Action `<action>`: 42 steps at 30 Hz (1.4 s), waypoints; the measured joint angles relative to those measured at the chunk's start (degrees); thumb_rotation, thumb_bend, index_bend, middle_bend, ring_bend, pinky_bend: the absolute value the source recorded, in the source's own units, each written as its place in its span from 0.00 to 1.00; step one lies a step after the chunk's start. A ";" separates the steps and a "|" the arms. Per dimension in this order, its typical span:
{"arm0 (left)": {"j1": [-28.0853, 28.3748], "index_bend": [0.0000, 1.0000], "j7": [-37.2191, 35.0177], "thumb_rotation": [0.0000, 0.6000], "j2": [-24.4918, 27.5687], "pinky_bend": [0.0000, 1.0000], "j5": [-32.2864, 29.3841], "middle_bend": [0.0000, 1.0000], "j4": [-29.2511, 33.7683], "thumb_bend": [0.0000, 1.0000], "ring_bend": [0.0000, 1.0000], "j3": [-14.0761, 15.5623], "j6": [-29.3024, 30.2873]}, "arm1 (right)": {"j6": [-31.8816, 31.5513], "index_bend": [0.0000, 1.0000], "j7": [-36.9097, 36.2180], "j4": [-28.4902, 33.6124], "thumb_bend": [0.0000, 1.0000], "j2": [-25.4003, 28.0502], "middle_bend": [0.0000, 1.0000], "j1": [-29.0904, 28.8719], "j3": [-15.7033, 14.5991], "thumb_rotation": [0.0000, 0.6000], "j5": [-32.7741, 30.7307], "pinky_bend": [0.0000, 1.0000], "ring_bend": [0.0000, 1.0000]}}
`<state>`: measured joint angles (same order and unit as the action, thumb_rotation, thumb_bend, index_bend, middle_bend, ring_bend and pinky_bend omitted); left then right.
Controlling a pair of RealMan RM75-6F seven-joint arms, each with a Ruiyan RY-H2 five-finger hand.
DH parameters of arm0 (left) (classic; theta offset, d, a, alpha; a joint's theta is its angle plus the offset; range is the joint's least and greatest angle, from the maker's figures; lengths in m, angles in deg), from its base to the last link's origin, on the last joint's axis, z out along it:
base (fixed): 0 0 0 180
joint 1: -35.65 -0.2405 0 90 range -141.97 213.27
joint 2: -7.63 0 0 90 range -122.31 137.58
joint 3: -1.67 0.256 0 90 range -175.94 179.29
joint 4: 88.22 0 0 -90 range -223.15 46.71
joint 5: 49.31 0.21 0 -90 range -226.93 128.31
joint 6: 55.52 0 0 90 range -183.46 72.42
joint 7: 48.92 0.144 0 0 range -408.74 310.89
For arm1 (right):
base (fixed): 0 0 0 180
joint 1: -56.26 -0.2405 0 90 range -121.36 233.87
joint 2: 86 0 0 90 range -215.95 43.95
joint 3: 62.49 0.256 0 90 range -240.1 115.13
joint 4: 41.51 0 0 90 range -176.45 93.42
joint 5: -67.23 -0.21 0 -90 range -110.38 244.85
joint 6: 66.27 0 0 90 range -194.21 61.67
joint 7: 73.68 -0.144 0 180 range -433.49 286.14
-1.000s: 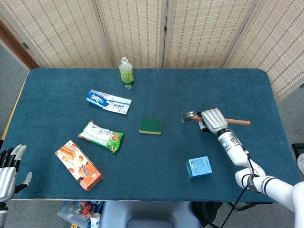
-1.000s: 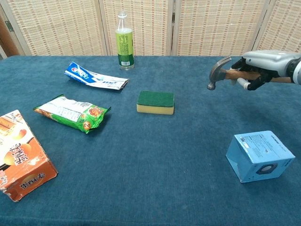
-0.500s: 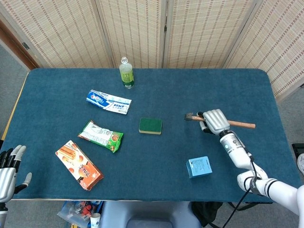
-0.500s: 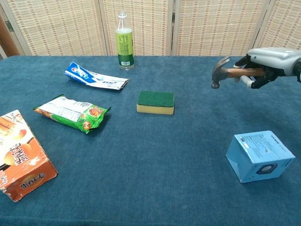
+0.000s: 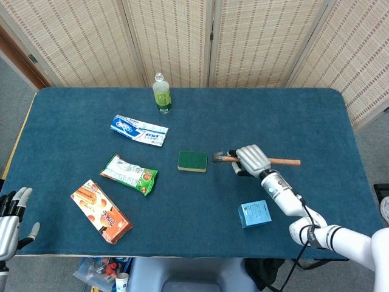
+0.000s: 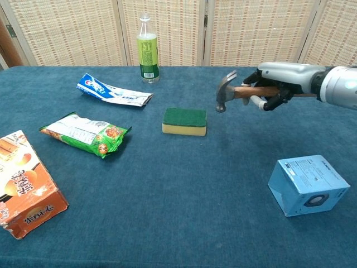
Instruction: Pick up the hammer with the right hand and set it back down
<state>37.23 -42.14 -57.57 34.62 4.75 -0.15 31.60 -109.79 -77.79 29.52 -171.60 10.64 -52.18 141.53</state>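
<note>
Right hand palm-down, fingers wrapped round hammer handle, head held above table just right of sponge; left hand idle, fingers spread

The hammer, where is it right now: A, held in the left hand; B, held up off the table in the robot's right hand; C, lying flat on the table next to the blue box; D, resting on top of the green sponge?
B: the right hand grips the hammer by its wooden handle, and the chest view shows its head hanging in the air above the table, to the right of the sponge.
</note>
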 measured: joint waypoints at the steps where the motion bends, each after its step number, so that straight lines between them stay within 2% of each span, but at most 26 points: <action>1: -0.02 0.00 0.03 1.00 0.03 0.00 -0.03 0.00 0.05 0.35 0.00 0.01 -0.02 | 0.39 0.67 0.03 -0.01 0.74 -0.33 0.76 -0.33 0.16 1.00 -0.22 0.71 0.66; 17: -0.65 0.00 -0.63 1.00 0.13 0.00 -0.60 0.00 -0.62 0.35 0.00 0.20 0.03 | 4.21 0.67 3.44 -6.73 0.76 -7.93 0.76 -5.98 3.28 1.00 -6.07 0.71 0.66; 29: -0.49 0.00 -0.50 1.00 -0.12 0.00 -1.19 0.00 -0.84 0.35 0.00 0.28 -1.00 | 7.81 0.68 5.38 -12.48 0.77 -11.98 0.76 -7.85 2.56 1.00 -8.94 0.71 0.66; 42: -0.38 0.00 -0.06 1.00 -0.21 0.00 -1.10 0.00 -0.53 0.35 0.00 0.21 -1.08 | 4.10 0.68 2.25 -9.36 0.77 -9.25 0.76 -6.25 3.15 1.00 -6.89 0.71 0.66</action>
<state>36.85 -42.20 -57.78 33.52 4.22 0.06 30.53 -105.69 -75.54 20.16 -180.85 4.39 -49.03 134.64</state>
